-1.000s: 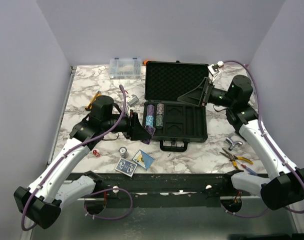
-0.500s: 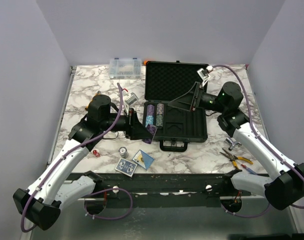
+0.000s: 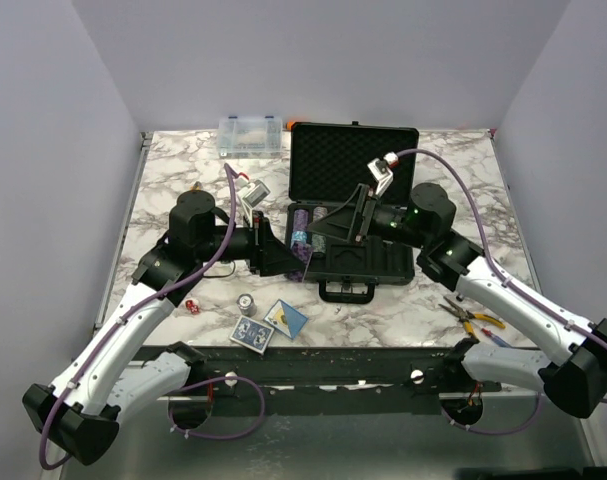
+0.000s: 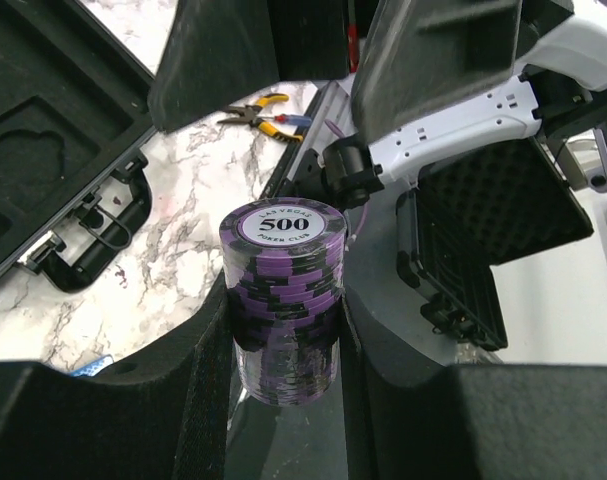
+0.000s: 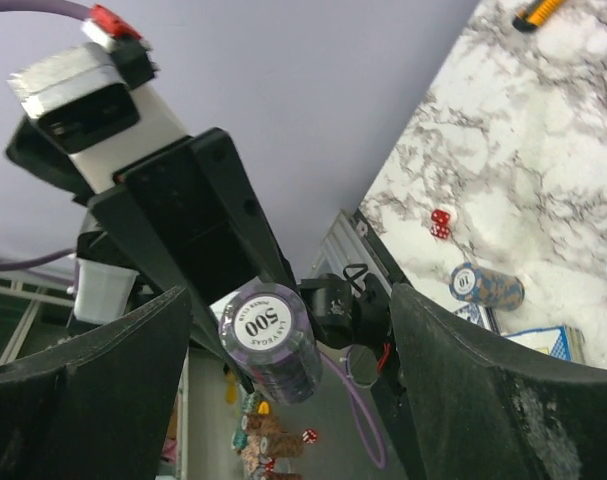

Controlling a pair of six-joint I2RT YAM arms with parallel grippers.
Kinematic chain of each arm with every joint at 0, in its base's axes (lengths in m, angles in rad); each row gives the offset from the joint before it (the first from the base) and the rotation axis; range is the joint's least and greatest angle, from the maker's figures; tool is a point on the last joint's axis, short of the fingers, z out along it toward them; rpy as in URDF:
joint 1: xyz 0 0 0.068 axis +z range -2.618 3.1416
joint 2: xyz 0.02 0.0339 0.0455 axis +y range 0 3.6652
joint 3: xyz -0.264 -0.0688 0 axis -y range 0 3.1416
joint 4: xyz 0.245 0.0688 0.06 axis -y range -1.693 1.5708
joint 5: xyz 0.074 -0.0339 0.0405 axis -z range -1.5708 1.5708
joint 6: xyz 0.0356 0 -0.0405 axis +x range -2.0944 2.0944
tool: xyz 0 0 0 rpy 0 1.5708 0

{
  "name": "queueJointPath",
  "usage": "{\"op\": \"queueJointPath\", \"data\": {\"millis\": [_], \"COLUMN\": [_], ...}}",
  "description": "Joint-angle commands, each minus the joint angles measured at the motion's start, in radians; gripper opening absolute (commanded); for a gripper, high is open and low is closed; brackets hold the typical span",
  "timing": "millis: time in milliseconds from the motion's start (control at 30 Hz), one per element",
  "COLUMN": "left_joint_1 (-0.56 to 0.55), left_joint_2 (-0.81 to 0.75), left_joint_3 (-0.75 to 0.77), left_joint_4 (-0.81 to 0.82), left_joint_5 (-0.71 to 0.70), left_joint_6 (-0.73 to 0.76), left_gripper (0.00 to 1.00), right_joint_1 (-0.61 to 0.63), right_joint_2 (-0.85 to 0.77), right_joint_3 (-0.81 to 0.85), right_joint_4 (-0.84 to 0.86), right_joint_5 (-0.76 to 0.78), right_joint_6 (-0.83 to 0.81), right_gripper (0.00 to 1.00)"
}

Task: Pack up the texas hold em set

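The black case (image 3: 353, 160) lies open at the table's middle, with chip stacks (image 3: 301, 228) in the left slots of its tray (image 3: 378, 250). My left gripper (image 3: 291, 262) is shut on a purple "500" chip stack (image 4: 283, 300) and holds it above the tray's left edge. My right gripper (image 3: 319, 232) is open and faces that stack (image 5: 273, 340) from close by; its fingers (image 5: 483, 400) stand wide on either side without touching it. Two blue-white card decks (image 3: 253, 335), a small chip stack (image 3: 246, 304) and red dice (image 3: 192, 306) lie on the marble in front of the case.
A clear organizer box (image 3: 251, 135) stands at the back left. Pliers (image 3: 473, 320) and a metal tool (image 3: 467, 288) lie front right of the case. An orange-handled tool (image 3: 193, 192) lies behind my left arm. Grey walls close in the table.
My right arm has swung left across the open case until its open gripper faces the purple stack. My left gripper, still holding the stack, has shifted only slightly.
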Motion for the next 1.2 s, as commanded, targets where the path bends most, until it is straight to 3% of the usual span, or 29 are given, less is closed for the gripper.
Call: {"op": "queueJointPath", "data": {"millis": [0,567,800,1033,1167], "left_joint_1": [-0.001,-0.002,-0.001,-0.001,-0.001], "left_joint_2": [-0.023,0.021,0.051,0.094,0.108], "left_joint_3": [0.013,-0.007,-0.003,0.013,0.022], "left_joint_4": [0.076,0.077,0.078,0.076,0.075], "left_joint_5": [-0.053,-0.106,-0.111,-0.124,-0.134], "left_joint_6": [-0.013,0.008,0.013,0.019,0.021], "left_gripper": [0.00,0.00,0.00,0.00,0.00], "right_joint_1": [0.056,0.132,0.146,0.156,0.156], "right_joint_2": [-0.031,0.038,0.076,0.099,0.106], "right_joint_3": [-0.002,0.040,0.080,0.109,0.112], "right_joint_4": [-0.116,-0.165,-0.212,-0.304,-0.335], "right_joint_5": [0.183,0.238,0.248,0.302,0.332], "right_joint_6": [-0.002,-0.004,-0.026,-0.057,-0.059], "right_gripper": [0.83,0.80,0.67,0.67,0.61]}}
